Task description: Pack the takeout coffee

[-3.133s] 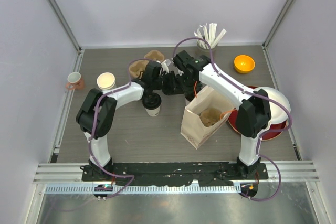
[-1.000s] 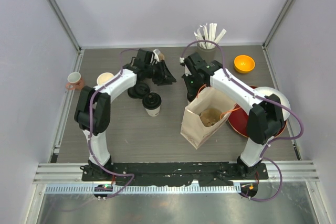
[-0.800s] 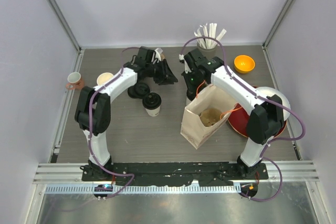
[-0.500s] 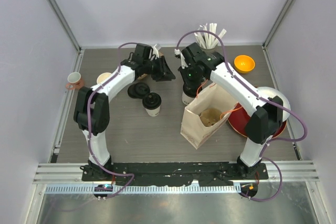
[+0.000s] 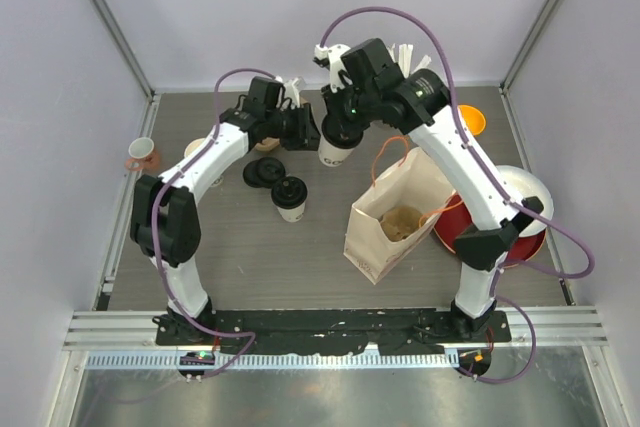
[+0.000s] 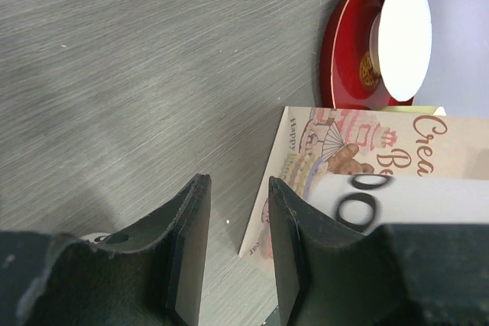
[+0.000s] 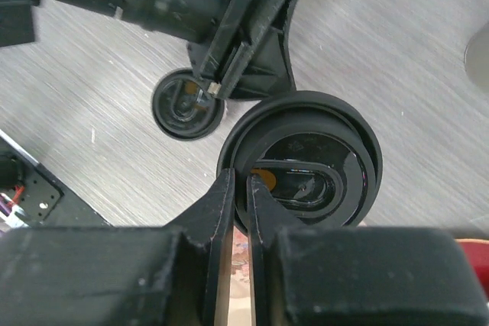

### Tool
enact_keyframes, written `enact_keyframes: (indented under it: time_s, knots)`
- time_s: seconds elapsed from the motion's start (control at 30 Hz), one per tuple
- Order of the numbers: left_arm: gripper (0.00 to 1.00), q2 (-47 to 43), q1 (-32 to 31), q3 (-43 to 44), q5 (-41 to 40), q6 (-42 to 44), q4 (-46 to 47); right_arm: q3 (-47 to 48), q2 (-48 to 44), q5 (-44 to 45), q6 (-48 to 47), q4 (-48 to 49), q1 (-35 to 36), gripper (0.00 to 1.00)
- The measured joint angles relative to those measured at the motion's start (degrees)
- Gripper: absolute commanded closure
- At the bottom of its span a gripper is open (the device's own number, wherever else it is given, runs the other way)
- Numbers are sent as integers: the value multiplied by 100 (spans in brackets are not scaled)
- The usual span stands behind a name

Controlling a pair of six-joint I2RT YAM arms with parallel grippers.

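Observation:
The takeout coffee (image 5: 335, 152), a cream paper cup with a black lid, hangs in the air left of the open paper bag (image 5: 395, 212). My right gripper (image 5: 336, 133) is shut on its lid rim. In the right wrist view the fingers (image 7: 229, 196) pinch the edge of the lid (image 7: 306, 158). My left gripper (image 5: 308, 132) is open and empty, just left of the held cup. In the left wrist view its jaws (image 6: 238, 188) stand apart over bare table, with the cup's white wall (image 6: 397, 204) and the bag (image 6: 351, 150) beyond. A second lidded cup (image 5: 290, 197) stands on the table.
Loose black lids (image 5: 262, 173) lie left of the standing cup. A red plate (image 5: 520, 247) with a white bowl (image 5: 525, 187) is right of the bag. An orange bowl (image 5: 470, 122), a straw holder (image 5: 400, 62), a pink mug (image 5: 141, 154) and a cup stack (image 5: 197, 150) stand around.
My right gripper has lifted the lidded cup from the table beside the bag and carried it up and to the left. My left gripper has drawn back slightly and stays open.

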Motion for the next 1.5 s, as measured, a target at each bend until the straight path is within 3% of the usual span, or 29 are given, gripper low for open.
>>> enact_keyframes:
  time_s: [0.23,0.73,1.2,1.5]
  knots:
    - [60,-240,13,0,-79,343,-240,518,-341,-129,94,-92,74,99]
    - [60,-802,13,-48,-98,1121,-739,520,-2332,249,413,-562,72,99]
    - [60,-892,-63,-168,-26,1252,-813,494,-3018,1239,684,-1025,72,99]
    - [59,-1029,-461,133,693,1554,-1266,387,-3217,1432,831,-986,72,99]
